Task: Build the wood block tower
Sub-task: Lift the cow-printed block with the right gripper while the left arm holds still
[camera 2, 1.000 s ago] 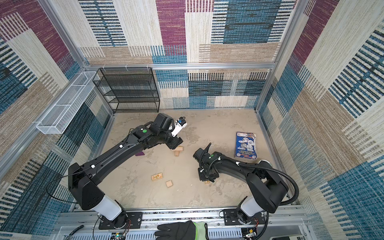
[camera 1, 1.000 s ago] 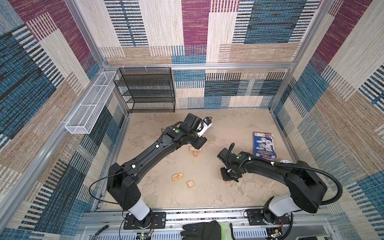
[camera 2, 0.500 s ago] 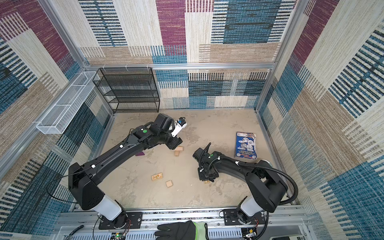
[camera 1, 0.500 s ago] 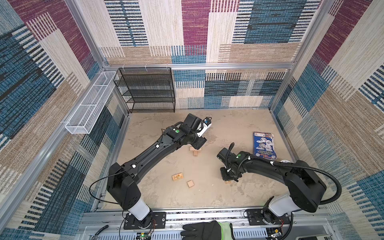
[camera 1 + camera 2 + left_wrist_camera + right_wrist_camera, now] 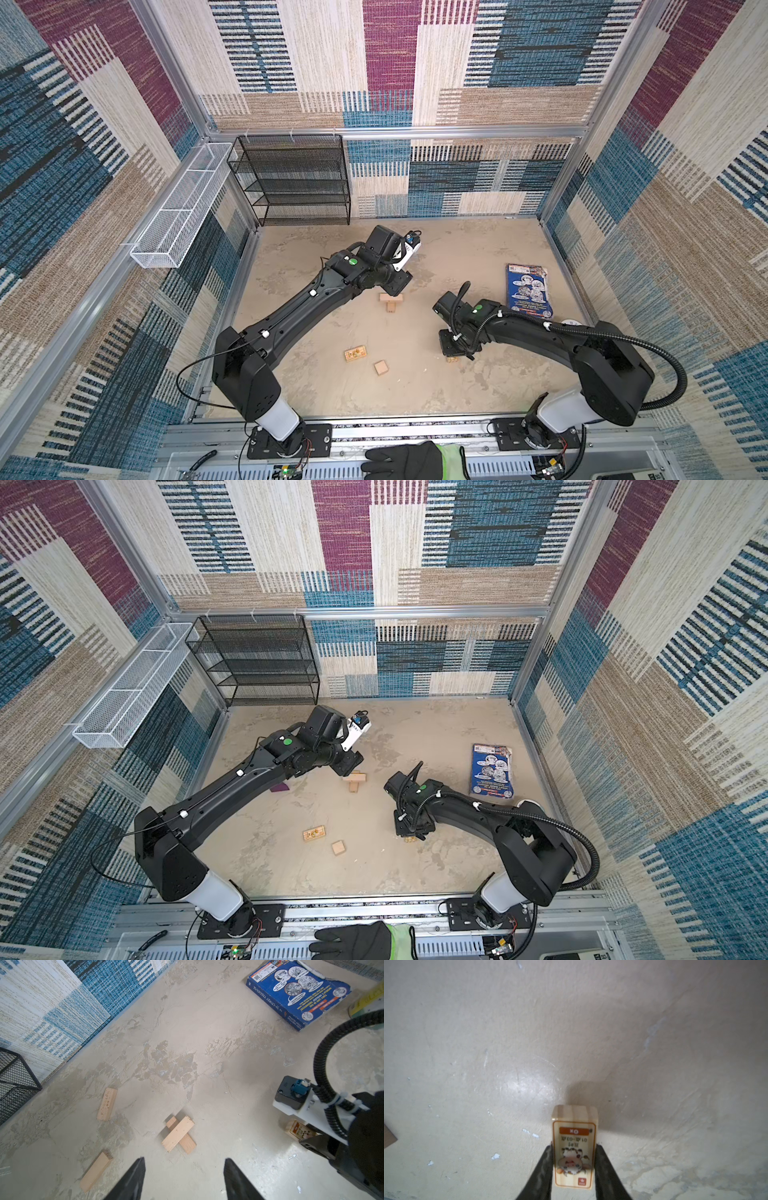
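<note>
Nothing has shifted over the last second; both my arms sit where they were. My left pincer [image 5: 184,1160] hangs just beside the crossed pair [image 5: 391,300], the two plain bricks that start the tower, with its jaws parted and empty. The blue paperback [image 5: 528,291] lies well apart from that pair, on my right.

My right pincer [image 5: 574,1147] is clamped on the long sides of a printed brick [image 5: 574,1124], low at the counter [image 5: 415,395] and well apart from the pair, toward my bases. I can't tell whether the brick is lifted clear.

Two loose plain bricks [image 5: 107,1104] lie near the pair. A second printed brick [image 5: 355,354] and the cube [image 5: 381,368] lie on its base side, and the purple wedge [image 5: 279,788] lies beside my left arm.

I judge this to be the pick-up for the third layer. Next I'd lift the brick, carry it over the pair, turn it crosswise and set it down softly. My left arm should make room.
</note>
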`<action>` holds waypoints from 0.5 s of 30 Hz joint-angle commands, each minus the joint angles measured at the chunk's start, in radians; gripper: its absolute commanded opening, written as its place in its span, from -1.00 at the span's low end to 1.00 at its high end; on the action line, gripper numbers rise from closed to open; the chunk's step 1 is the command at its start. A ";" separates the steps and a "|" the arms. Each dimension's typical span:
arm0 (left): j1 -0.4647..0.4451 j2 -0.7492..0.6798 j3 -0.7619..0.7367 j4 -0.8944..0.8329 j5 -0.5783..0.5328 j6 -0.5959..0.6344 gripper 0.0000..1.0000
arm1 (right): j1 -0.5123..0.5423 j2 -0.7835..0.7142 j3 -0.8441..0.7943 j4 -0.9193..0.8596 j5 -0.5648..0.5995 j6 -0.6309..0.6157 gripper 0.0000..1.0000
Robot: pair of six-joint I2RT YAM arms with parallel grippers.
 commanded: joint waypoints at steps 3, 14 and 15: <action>0.001 -0.003 0.018 -0.022 -0.012 -0.117 0.29 | 0.002 -0.006 0.076 -0.029 0.036 0.025 -1.00; 0.012 -0.156 -0.231 0.049 -0.037 -0.241 0.25 | 0.002 0.127 0.355 -0.103 0.057 -0.015 -1.00; 0.012 -0.166 -0.246 0.054 -0.039 -0.245 0.25 | 0.001 0.141 0.380 -0.114 0.059 -0.019 -1.00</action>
